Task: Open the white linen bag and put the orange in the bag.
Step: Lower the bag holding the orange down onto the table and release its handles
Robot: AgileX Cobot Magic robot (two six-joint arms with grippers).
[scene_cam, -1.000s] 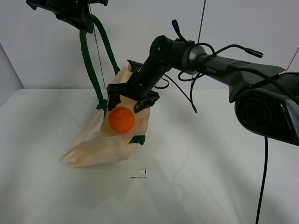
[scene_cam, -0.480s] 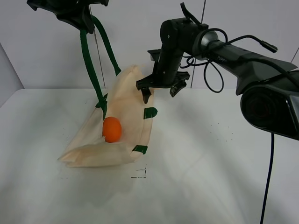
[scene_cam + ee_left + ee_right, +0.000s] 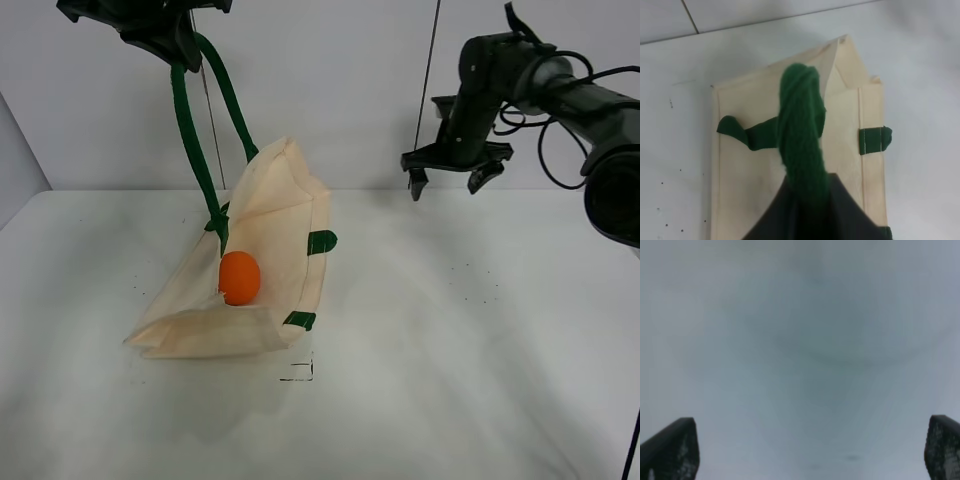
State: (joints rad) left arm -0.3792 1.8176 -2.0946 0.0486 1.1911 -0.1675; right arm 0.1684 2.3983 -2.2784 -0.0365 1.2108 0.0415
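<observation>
The white linen bag (image 3: 265,245) lies on the table with its mouth held up and open. The orange (image 3: 239,277) sits inside the bag's open mouth. My left gripper (image 3: 172,40) is high at the top left, shut on the bag's dark green strap (image 3: 186,130), which hangs taut down to the bag. In the left wrist view the strap (image 3: 801,130) runs from the jaws down to the bag (image 3: 845,115); the orange is hidden there. My right gripper (image 3: 444,183) is open and empty, raised at the back right, far from the bag. The right wrist view shows only its fingertips (image 3: 671,450) over bare table.
The white table (image 3: 450,350) stretches to the right and front of the bag. A small black mark (image 3: 298,372) is on the table just in front of the bag. A grey wall stands behind.
My right gripper let go of the orange, which dropped deeper into the bag, then swung away to the back right. The left gripper has kept holding the strap up.
</observation>
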